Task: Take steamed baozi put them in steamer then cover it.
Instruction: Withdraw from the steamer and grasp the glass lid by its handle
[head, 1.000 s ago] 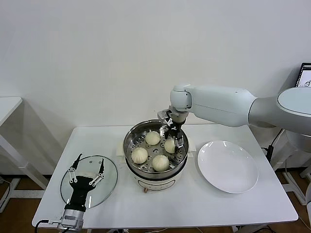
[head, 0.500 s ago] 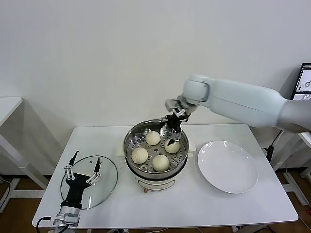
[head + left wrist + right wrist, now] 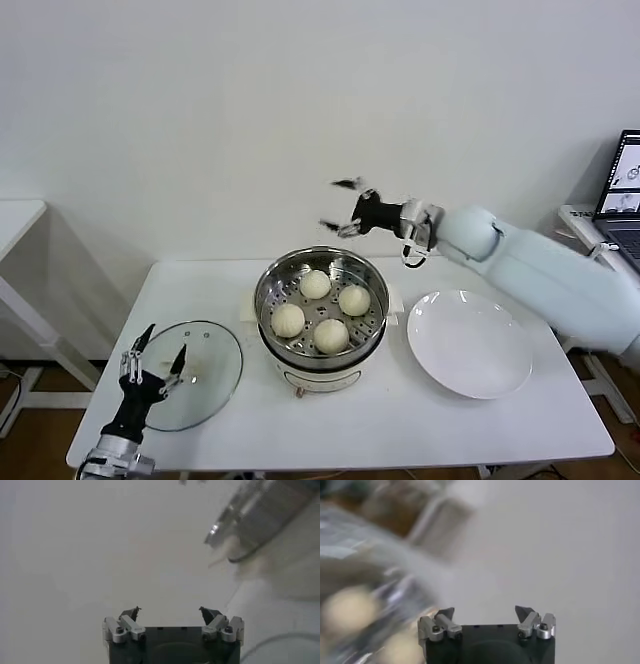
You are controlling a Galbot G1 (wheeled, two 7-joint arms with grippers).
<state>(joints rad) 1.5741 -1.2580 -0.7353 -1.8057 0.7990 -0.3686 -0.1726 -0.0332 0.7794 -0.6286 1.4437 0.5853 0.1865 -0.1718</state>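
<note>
Left gripper [image 3: 152, 362] pulled back to near edge of surface [image 3: 420, 420], fingers spread, empty, at near rim of glass lid [image 3: 205, 362]; lid flat on surface, left of steamer. Four baozi [image 3: 320, 308] now all on perforated tray in steamer [image 3: 320, 345]; white plate [image 3: 468, 343] bare. Right gripper [image 3: 342, 206] lifted out of pot, now above far rim, fingers spread, empty. Loading done by the look of it; only covering left, likely left arm's job.

A white counter [image 3: 400, 430] carries three things. The steamer [image 3: 320, 305] stands at its centre on a white base. The glass cover [image 3: 205, 365] lies flat at eight o'clock, and a white plate [image 3: 468, 343] at three o'clock.
</note>
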